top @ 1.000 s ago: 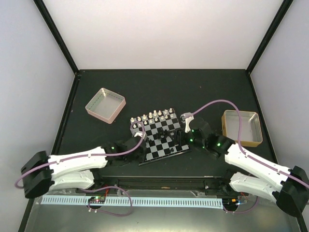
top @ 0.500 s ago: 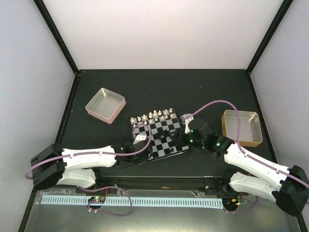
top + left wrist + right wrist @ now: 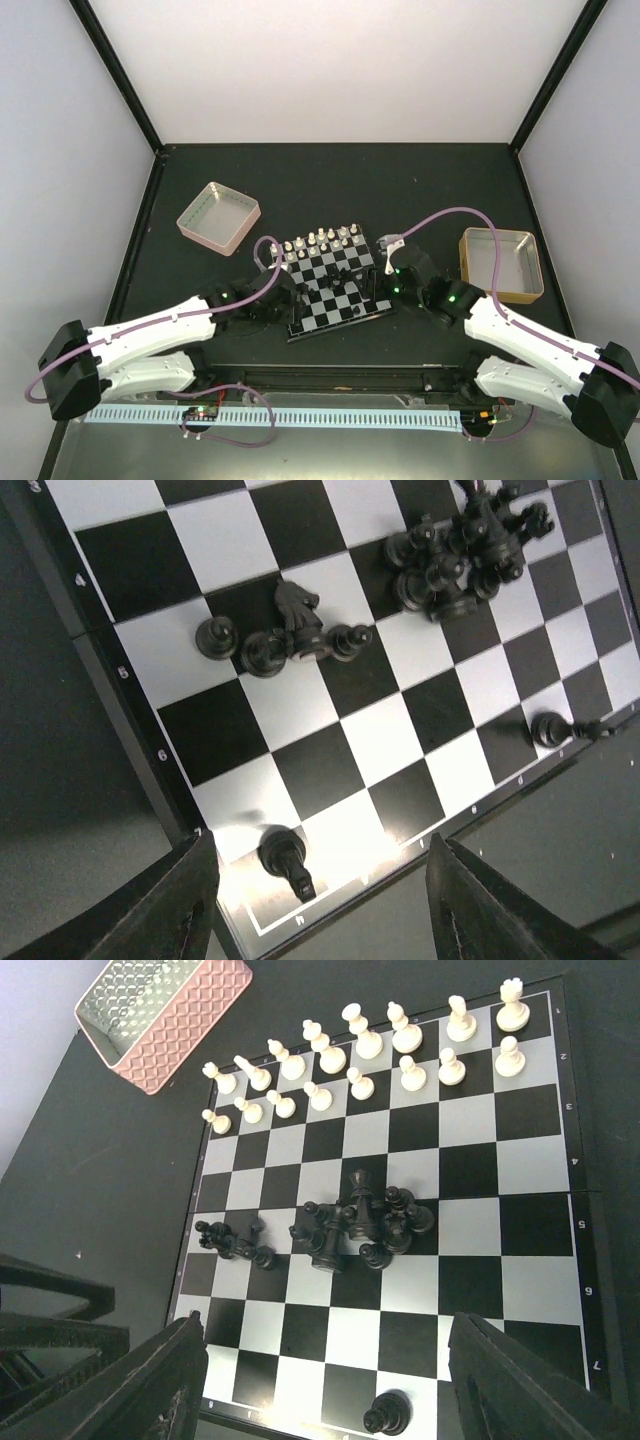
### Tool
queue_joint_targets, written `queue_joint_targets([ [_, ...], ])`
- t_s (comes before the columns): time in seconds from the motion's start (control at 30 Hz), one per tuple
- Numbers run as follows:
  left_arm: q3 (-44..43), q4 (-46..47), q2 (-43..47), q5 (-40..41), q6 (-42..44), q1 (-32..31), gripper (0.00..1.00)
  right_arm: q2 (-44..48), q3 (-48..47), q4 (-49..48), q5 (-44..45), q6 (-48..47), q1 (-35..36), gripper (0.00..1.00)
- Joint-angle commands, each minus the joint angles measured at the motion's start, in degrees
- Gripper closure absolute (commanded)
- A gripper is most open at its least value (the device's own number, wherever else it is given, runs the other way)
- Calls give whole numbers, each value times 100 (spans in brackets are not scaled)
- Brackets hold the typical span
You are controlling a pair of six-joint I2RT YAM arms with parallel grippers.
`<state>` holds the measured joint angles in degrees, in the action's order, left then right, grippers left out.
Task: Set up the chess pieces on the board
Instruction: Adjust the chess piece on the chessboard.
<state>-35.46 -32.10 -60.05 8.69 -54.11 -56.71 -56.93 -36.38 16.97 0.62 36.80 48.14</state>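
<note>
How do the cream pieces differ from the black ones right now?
The cream chess pieces stand upright in two rows at the far edge of the black-and-silver chessboard; the black chess pieces mostly sit in mid-board clumps, some apparently tipped. Cream ones take one square each; clumped black ones touch. Both are on the board.

Pink tray (image 3: pixel 207 236) rear left on dark table (image 3: pixel 330 180); tan tray (image 3: pixel 502 293) right, well apart.

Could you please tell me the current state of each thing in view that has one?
board, unfolded flat.
white pieces, upright in two rows at its far edge.
black pieces, mostly heaped mid-board, not arranged.
pink tray, empty.
tan tray, looks empty.
left gripper, open, holding nothing.
right gripper, open, holding nothing.
</note>
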Motion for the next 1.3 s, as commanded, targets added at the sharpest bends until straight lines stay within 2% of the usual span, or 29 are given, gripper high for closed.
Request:
queue_joint_targets([
  [0.0,-311,-392,-200,-1116,181,275,46,55,33,9,285,261,-23,33],
  [0.1,-523,-685,-601,-1550,293,395,55,4,26,27,321,250,-18,34],
  [0.3,-776,-776,-1478,-1765,501,415,73,-24,-9,132,443,191,-26,34],
  [0.4,-875,-869,-1644,-1676,560,423,77,1,-3,180,512,149,-28,34],
  [0.53,-987,-899,-1805,-1648,653,433,89,8,39,186,556,111,-38,34],
  [0.63,-1027,-865,-1877,-1682,688,432,92,-10,43,181,562,76,-37,34],
  [1.03,-1063,-716,-1860,-2181,919,424,92,45,175,152,589,81,-48,34],
  [1.17,-1088,-714,-1962,-2178,944,424,87,-62,129,134,542,82,-42,34],
  [1.27,-1103,-741,-1983,-2108,952,424,76,-92,97,163,519,82,-46,34],
])
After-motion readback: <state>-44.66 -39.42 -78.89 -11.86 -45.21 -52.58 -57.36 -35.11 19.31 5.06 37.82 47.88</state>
